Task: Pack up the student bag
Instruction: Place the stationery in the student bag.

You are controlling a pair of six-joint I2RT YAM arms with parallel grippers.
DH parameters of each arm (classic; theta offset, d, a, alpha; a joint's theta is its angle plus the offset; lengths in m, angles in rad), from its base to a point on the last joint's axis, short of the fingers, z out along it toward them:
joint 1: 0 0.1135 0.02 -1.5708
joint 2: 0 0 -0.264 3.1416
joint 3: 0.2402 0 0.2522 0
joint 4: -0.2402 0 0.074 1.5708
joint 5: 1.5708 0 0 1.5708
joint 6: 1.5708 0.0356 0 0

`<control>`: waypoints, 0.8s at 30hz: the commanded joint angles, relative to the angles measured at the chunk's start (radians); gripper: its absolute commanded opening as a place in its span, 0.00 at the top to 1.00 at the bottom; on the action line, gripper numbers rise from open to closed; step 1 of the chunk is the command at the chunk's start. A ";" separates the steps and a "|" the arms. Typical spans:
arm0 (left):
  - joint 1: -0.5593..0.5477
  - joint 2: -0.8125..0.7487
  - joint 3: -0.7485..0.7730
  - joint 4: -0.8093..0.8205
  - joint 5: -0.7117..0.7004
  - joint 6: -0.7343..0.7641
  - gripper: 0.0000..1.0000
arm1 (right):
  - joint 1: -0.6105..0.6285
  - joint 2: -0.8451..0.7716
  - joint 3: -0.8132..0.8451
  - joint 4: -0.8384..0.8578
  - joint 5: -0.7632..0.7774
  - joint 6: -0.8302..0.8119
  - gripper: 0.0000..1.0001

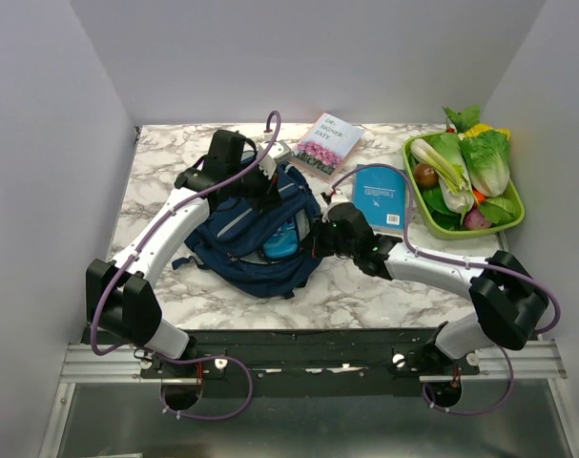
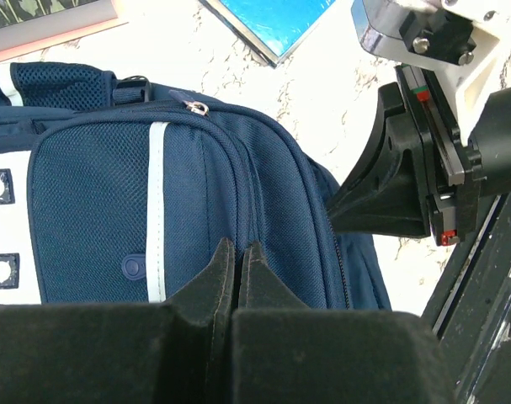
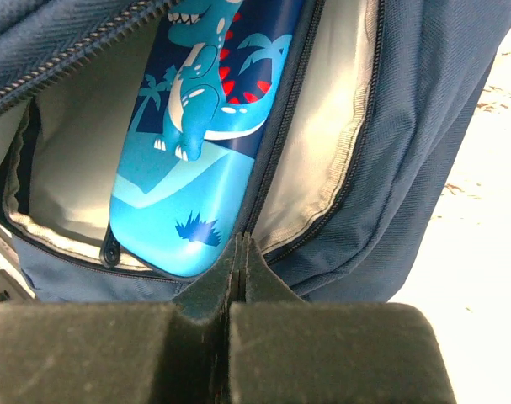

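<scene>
Student bag (image 1: 246,239) lies flat on the marble table (image 1: 365,286), left of centre and between our two arms, with its main compartment unzipped on the side toward our right arm. Nearest us, the right gripper (image 3: 241,244) sits at the bag's right edge, at the very mouth of that opening. Its jaws are clenched tight together with the tips against the lower rim, and we cannot tell whether any fabric is pinched between them. Just beyond those tips a blue dinosaur-print pencil case (image 3: 204,143) lies inside the bag against the pale lining and shows through the gap. Farther back, the left gripper (image 2: 238,248) hangs over the bag's far side, above the navy front pocket with its white stripe. Its jaws are also pressed together, and we cannot make out whether they grip cloth. Beyond the bag a blue book (image 1: 379,196) lies just to its right, a book with pink flowers on the cover (image 1: 325,145) lies nearer the back wall, and a green tray (image 1: 480,232) of vegetables (image 1: 485,162) sits at the far right
</scene>
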 commanded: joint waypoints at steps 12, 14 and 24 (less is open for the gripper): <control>-0.008 -0.026 0.010 0.069 0.087 -0.037 1.00 | 0.047 0.269 0.247 0.073 -0.110 -0.049 0.99; -0.008 -0.026 0.013 0.070 0.085 -0.038 1.00 | 0.054 0.296 0.282 0.108 -0.088 -0.050 0.99; -0.008 0.008 0.016 0.104 0.044 -0.064 1.00 | 0.254 0.002 0.065 0.155 0.349 -0.214 0.49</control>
